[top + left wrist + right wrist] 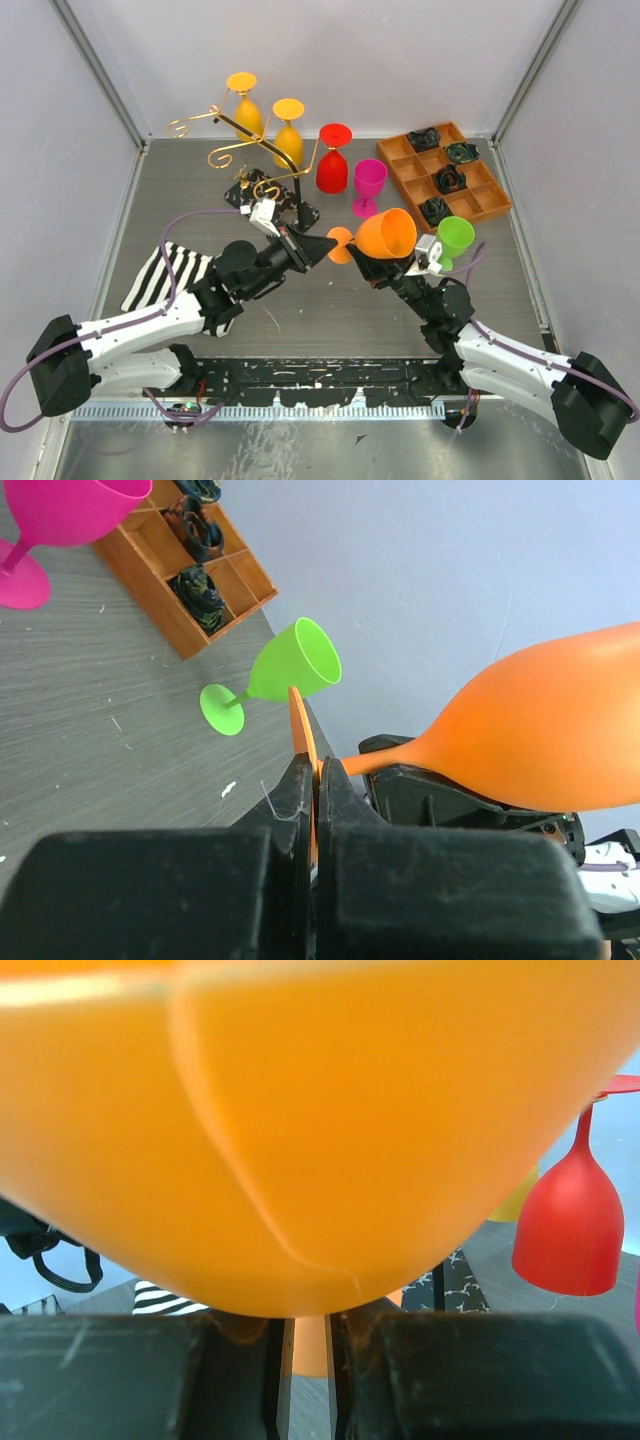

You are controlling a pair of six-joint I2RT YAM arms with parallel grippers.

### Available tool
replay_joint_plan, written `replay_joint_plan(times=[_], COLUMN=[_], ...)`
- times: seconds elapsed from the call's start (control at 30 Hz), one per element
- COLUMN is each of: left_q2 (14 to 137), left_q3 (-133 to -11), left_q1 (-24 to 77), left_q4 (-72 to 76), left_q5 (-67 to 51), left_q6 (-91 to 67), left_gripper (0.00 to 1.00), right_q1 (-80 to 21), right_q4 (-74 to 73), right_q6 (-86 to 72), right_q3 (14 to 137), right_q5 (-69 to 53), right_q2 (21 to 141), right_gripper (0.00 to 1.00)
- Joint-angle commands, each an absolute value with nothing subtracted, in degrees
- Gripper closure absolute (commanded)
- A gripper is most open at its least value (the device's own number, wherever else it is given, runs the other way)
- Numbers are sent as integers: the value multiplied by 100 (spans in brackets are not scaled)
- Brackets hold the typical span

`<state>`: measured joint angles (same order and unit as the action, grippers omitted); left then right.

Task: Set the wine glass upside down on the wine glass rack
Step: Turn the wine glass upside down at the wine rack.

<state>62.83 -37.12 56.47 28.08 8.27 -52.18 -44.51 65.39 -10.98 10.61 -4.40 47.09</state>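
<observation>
The orange wine glass (388, 232) lies sideways in the air over the middle of the table, held by both arms. My left gripper (330, 245) is shut on the glass's thin foot disc (300, 725), edge-on between the jaws (318, 765). My right gripper (366, 258) is shut on the stem (310, 1345), just under the bowl (300, 1110), which fills the right wrist view. The gold wine glass rack (250, 140) stands at the back left on its marbled base (262, 195). Two yellow glasses (288, 135) and a red one (333, 165) are upside down at it.
A pink glass (369, 185) stands upright behind the held glass, and a green glass (455, 238) stands just right of my right arm. The orange compartment tray (445, 172) is at the back right. A striped cloth (165, 275) lies at the left.
</observation>
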Motion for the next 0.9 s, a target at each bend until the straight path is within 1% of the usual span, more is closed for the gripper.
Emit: replay_joint_plan(times=[0.0, 0.13, 0.17, 0.27, 0.4, 0.47, 0.73, 0.77, 0.87], left_q2=[6064, 5629, 5513, 5186, 4559, 4237, 3000, 2917, 2882], left_q3=[-3985, -4007, -4039, -4100, -4117, -4186, -4547, -4641, -5029], left_q1=[5690, 5693, 5694, 5691, 5695, 5695, 5695, 5692, 5694], left_q4=[2439, 1801, 1559, 862, 43, -379, -1934, -2175, -3201], left_q5=[1082, 1387, 1488, 1742, 2161, 2377, 3206, 3336, 3743], left_q6=[-5046, -4769, -4701, -4404, -3789, -3441, -2325, -2256, -2136], left_gripper=[100, 100, 100, 100, 100, 100, 100, 100, 100], right_q1=[-4476, -4475, -4476, -4478, -4479, -4479, -4477, -4482, -4477], right_q4=[6341, 5898, 5771, 5270, 4444, 4123, 2264, 1955, 759], right_q6=[-1321, -1465, -1516, -1555, -1627, -1777, -2362, -2491, -2774], right_q3=[1273, 1252, 1267, 1392, 1552, 1564, 1637, 1703, 2167], right_q5=[-626, -845, -908, -1180, -1698, -1672, -691, -504, -29], right_q2=[4464, 4294, 4259, 4154, 4034, 3978, 3288, 3227, 3340], right_gripper=[89, 61, 58, 52, 50, 50, 50, 50, 53])
